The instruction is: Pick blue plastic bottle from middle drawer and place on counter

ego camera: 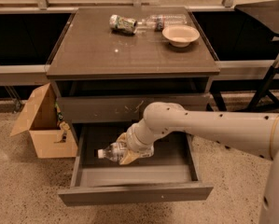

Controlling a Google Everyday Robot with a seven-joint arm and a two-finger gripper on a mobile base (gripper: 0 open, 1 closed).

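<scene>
The white arm enters from the right edge of the camera view and runs leftward across the front of the cabinet. It bends at a rounded joint overlapping the scratched drawer front. From that joint the wrist section angles down and to the left into the open middle drawer. The gripper sits inside the drawer cavity, left of its centre and nearer the front wall than the back. Its tan fingers are closed narrowly around the blue plastic bottle, one above the body and one below. The bottle lies roughly horizontal with its white cap pointing left and its body projecting leftward out of the grip. Whether the bottle rests on the drawer floor or is raised clear of it cannot be determined. The drawer is pulled fully out. The counter above carries three items along its far edge. They are a green-labelled can lying on its side, a longer clear bottle just beside the can, and a pale bowl to the right. An open cardboard box stands on the speckled floor to the left of the cabinet.
</scene>
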